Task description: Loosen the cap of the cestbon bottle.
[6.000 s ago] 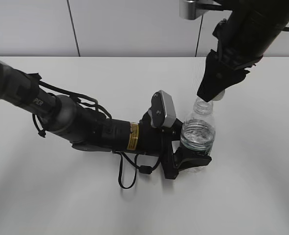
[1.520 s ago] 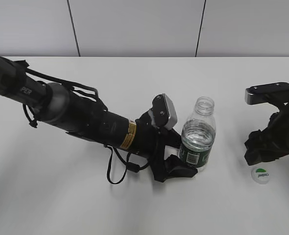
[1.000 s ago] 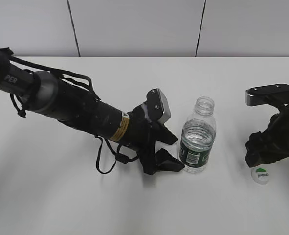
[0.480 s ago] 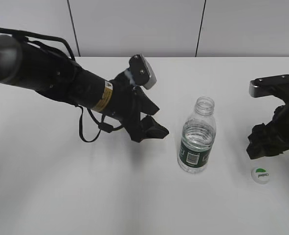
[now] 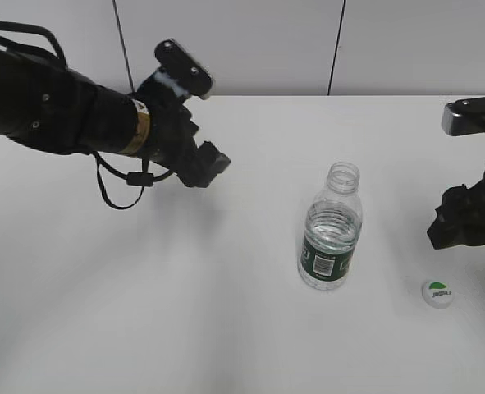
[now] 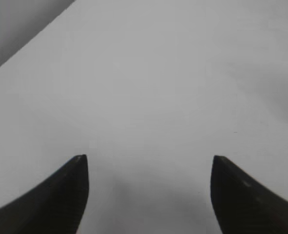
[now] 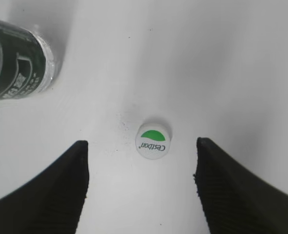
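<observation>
Cap (image 7: 153, 140) off, beside bottle (image 5: 330, 238); both fingers spread, empty; bottle top cropped wrist-side.

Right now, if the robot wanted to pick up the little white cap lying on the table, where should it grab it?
Probably by its round rim, coming straight down from above. The cap lies flat on the table, green mark up, so only its low side wall offers two opposite faces to pinch. The right end effector is open, with the cap ahead between its fingers, apart from the bottle.
</observation>
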